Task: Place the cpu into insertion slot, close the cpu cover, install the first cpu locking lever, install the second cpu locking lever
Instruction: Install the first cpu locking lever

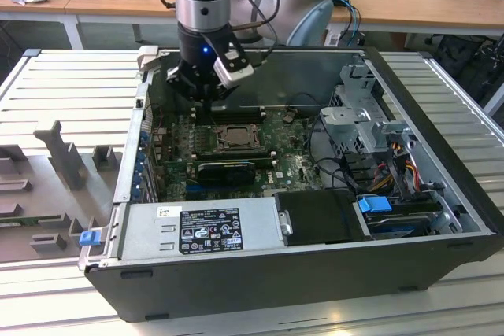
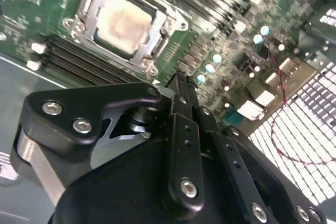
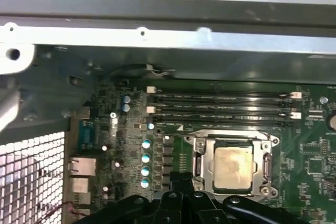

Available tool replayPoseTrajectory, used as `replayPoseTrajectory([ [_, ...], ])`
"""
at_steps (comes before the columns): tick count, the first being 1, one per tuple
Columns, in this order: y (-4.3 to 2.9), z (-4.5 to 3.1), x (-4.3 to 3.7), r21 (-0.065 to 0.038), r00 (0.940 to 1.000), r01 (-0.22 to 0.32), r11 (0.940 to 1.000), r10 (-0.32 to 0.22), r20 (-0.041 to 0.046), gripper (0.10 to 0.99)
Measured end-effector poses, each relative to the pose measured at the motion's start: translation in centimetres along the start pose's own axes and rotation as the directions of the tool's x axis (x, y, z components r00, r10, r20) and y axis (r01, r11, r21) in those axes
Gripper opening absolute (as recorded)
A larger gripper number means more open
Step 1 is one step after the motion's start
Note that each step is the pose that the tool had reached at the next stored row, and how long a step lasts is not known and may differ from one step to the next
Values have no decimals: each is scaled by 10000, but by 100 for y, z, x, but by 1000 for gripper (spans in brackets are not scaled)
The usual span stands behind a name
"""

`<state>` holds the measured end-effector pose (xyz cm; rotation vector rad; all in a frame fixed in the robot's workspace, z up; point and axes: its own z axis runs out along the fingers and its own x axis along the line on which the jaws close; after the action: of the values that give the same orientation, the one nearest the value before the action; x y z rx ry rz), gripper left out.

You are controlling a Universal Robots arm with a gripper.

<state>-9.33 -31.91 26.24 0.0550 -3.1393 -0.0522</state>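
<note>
Second wrist view: the cpu (image 2: 126, 22) sits in the slot (image 2: 139, 3), with the cover (image 2: 88, 3) lying flat around it. The fingers (image 2: 181, 129) are pinched together on nothing. In the exterior view the gripper (image 1: 206, 102) hangs over the board (image 1: 299, 163), near the slot's far-left side.

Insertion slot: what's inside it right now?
The cpu lies inside, its pale metal face showing through the window of the cpu cover, whose silver frame surrounds it. Whatever lies beneath the chip is covered.
</note>
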Motion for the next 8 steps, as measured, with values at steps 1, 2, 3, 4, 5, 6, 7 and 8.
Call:
replayPoseTrajectory([
  [1,12,3,30,-1,10000,-1,10000,1,0,106],
  [2,31,9,65,-2,10000,-1,10000,1,1,106],
  [3,49,17,93,-7,10000,0,10000,0,3,106],
  [4,66,23,109,-11,10000,-1,10000,1,4,106],
  [5,81,29,125,-16,10000,-1,10000,1,4,106],
  [6,92,32,133,-19,10000,0,10000,0,4,106],
  [7,116,38,148,-26,10000,0,10000,0,4,106],
  [8,153,45,153,-33,10000,0,10000,0,5,106],
])
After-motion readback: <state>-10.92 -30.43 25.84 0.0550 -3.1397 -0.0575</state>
